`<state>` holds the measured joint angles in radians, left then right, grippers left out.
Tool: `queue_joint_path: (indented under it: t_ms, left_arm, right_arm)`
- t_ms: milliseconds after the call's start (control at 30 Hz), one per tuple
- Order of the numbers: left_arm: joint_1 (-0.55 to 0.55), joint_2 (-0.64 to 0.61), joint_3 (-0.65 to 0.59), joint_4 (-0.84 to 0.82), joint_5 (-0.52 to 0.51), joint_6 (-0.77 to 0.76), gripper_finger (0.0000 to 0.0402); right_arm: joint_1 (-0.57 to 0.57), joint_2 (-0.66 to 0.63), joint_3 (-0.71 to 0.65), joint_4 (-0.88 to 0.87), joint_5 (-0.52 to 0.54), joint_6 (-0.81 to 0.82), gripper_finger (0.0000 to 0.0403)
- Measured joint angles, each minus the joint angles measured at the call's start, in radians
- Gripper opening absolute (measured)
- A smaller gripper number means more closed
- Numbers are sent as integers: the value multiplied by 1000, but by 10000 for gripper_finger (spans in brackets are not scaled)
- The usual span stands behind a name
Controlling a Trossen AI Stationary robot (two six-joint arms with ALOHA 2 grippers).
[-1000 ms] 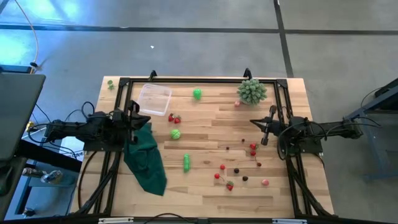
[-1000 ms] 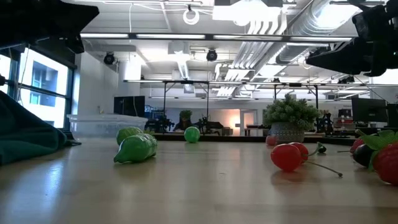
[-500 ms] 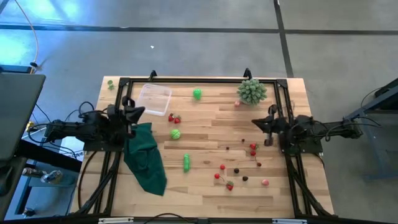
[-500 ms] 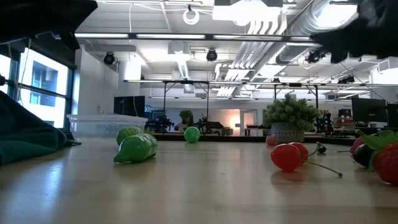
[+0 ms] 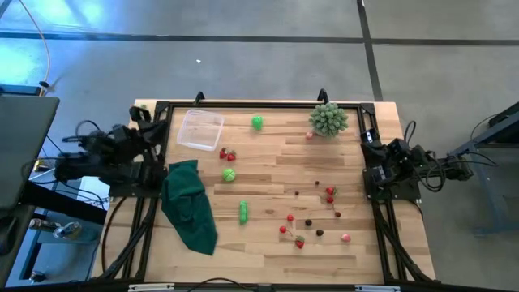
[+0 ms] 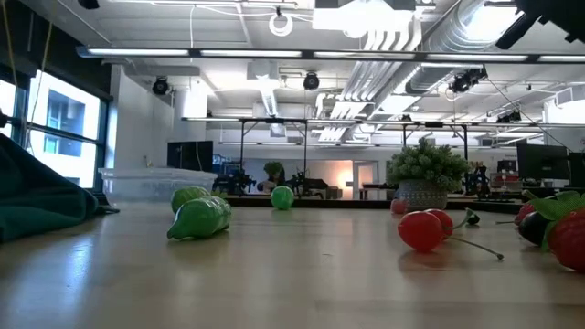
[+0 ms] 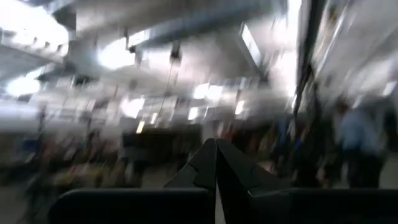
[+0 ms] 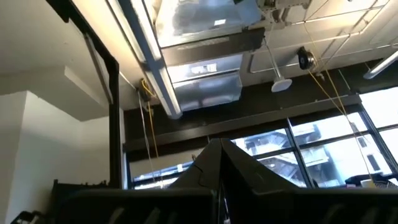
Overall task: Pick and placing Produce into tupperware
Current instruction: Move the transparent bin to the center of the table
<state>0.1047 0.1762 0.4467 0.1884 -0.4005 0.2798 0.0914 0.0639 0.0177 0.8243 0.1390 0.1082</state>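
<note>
Both arms pulled back off table since a second ago, now folded at side edges.
Left gripper (image 7: 216, 163) fingers pressed together, empty, pointing up at ceiling; right gripper (image 8: 219, 163) same.
Reads as rest pose; nothing packed.
Wooden table (image 5: 268, 251): dark green cloth (image 5: 188, 204) at left edge.
Tupperware (image 5: 201, 129) empty, back left.
Produce (image 5: 243, 212) scattered mid to right.
Spiky plant (image 5: 328, 118) at back.
Room: open lab, bright ceiling lights.

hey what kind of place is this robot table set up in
Probably an open robotics lab or workshop: exposed ceiling ducts, a polished concrete floor round the wooden table, and more framed workstations behind.
</note>
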Motion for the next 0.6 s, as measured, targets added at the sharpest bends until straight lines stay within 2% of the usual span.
queue_joint_path:
  t_ms: [167, 300, 367, 433, 600]
  left_arm:
    - [1, 245, 283, -483, -227, -140, 1]
    - [25, 473, 496, -818, -292, -250, 1]
    - [77, 580, 593, -947, -261, -302, 1]
    - [156, 687, 676, -1051, -188, -328, 1]
    - [395, 920, 804, -1140, 83, -288, 1]
  right_arm:
    - [0, 0, 0, -14, 54, 26, 0]
    - [0, 0, 0, -15, 161, 152, 0]
    - [0, 0, 0, -20, 183, 180, 0]
    - [0, 0, 0, -17, 207, 183, 0]
    - [0, 0, 0, -16, 300, 219, 0]
